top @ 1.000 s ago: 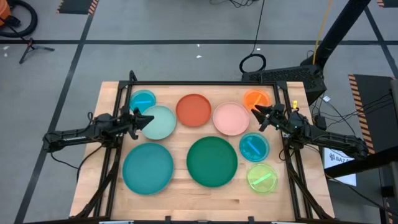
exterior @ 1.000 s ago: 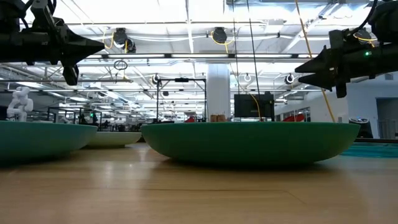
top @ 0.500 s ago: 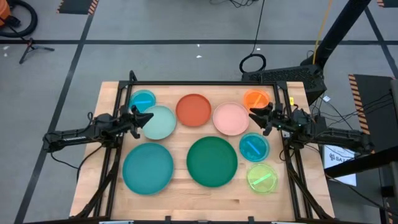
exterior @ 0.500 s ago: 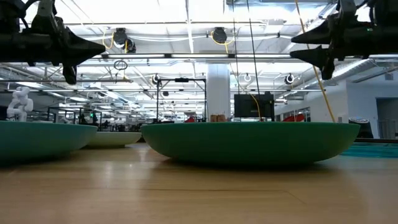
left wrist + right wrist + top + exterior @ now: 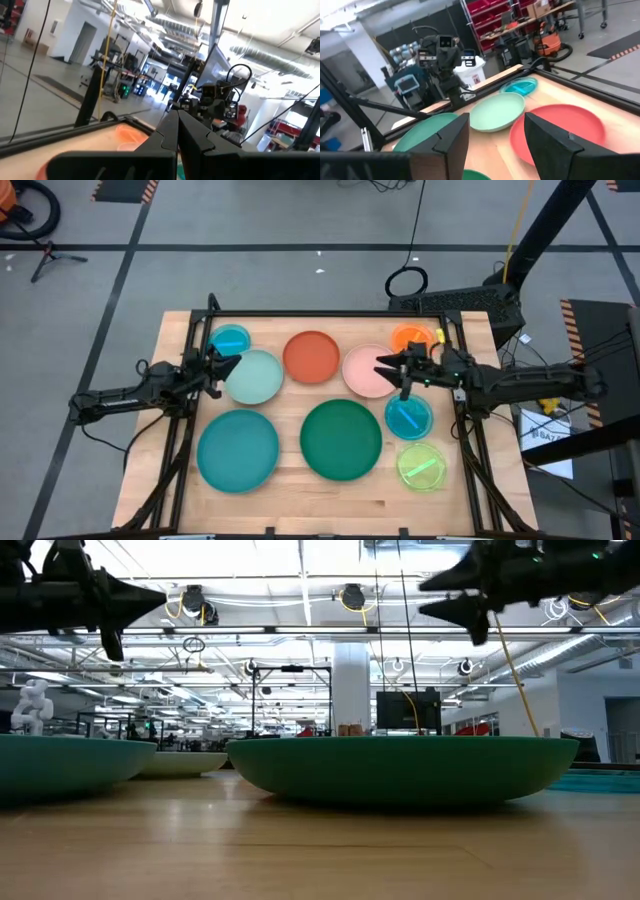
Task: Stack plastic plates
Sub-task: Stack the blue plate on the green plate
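Pink plate (image 5: pixel 368 370) lies under the spread right end effector (image 5: pixel 392 370); its shallow rim may slip. Left end effector (image 5: pixel 222 366) is pressed together.

Smooth glossy plastic plates (image 5: pixel 341 439), translucent small blue plate (image 5: pixel 408 416), pale wood-grain table (image 5: pixel 290 493), matt dark fingers (image 5: pixel 451 138)

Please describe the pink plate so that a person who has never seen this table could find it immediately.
On the wooden table, look at the far row of plates. The pink plate is third from the left there, between the red-orange plate and the small orange plate. It is the only pale pink one, and the right gripper, fingers open, hovers over its right edge.
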`<move>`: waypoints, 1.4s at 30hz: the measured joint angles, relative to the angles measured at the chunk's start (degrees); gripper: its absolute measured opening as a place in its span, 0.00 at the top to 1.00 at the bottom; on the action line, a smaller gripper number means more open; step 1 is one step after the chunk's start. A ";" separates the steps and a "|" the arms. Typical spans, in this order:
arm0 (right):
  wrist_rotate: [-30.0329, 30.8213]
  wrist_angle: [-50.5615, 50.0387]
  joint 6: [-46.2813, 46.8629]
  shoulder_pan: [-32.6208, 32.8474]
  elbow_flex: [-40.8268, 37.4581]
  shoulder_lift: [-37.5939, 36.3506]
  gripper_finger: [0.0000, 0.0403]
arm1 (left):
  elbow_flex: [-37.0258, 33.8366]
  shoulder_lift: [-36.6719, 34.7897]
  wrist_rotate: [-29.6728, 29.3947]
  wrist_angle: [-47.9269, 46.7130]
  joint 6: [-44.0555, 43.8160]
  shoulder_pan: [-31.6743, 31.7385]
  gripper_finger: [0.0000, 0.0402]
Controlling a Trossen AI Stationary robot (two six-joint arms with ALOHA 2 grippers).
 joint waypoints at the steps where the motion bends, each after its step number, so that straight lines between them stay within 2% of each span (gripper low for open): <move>1: -0.01 0.03 -0.38 0.35 1.63 2.01 0.55 | 0.00 0.01 0.00 0.09 0.18 0.00 0.99; 17: 0.01 -0.99 -2.58 6.26 26.26 31.00 0.55 | 0.00 0.02 0.00 0.40 0.35 0.00 0.99; 25: -0.09 -10.36 -0.95 7.20 41.93 44.27 0.55 | 0.00 0.02 0.00 1.07 0.02 -0.01 0.99; 33: -0.29 -17.34 1.36 7.26 54.13 55.48 0.55 | 0.00 0.02 0.00 1.16 0.02 -0.02 0.99; 42: -1.99 -17.64 2.02 8.86 62.79 64.95 0.55 | 0.00 0.01 0.01 2.86 0.02 -0.01 0.99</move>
